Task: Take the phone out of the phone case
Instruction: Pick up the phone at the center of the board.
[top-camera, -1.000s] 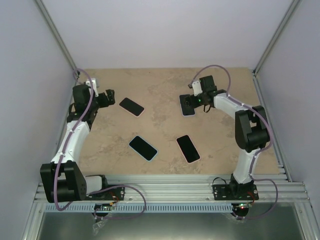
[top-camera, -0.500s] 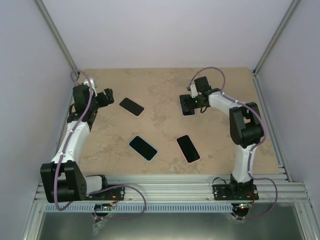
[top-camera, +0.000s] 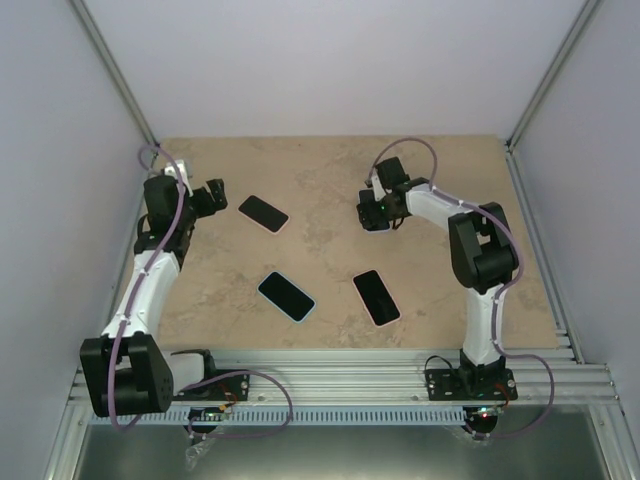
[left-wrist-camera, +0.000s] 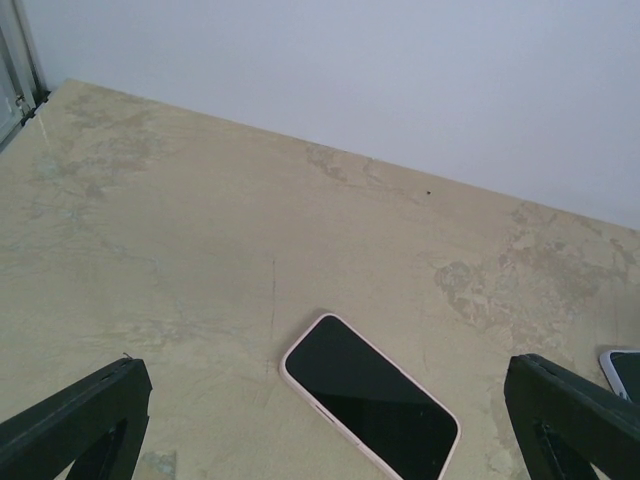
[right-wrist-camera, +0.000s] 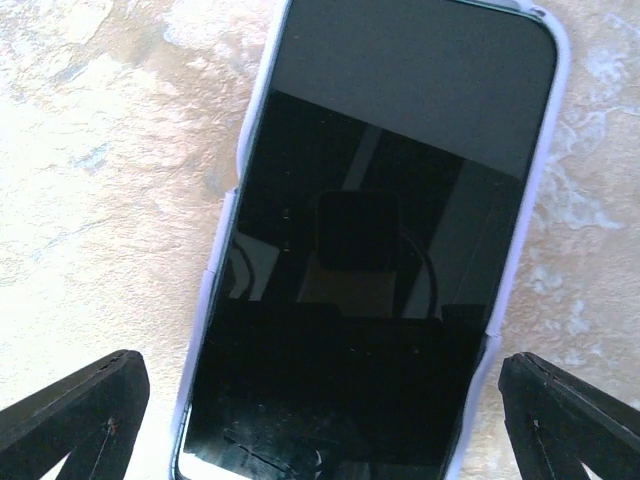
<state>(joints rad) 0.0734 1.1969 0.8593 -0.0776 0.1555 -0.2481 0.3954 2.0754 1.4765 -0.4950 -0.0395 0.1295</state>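
A phone in a lavender case (right-wrist-camera: 380, 250) lies flat, screen up, at the back right of the table. My right gripper (right-wrist-camera: 320, 420) hangs open just above it, a finger on each side of the case, and hides most of that lavender-cased phone (top-camera: 372, 222) from the top view. A phone in a pink case (left-wrist-camera: 370, 400) lies at the back left. My left gripper (left-wrist-camera: 325, 440) is open and stands short of it, apart. From above, the left gripper (top-camera: 213, 195) sits to the left of the pink-cased phone (top-camera: 263, 212).
Two more cased phones lie nearer the arms: a blue-cased one (top-camera: 286, 296) and a white-cased one (top-camera: 376, 297). The enclosure walls stand close behind and beside both arms. A metal rail (top-camera: 340, 375) runs along the near edge.
The right arm has swung its wrist left and lowered over the lavender-cased phone. The left arm has shifted only slightly. No phone has moved.
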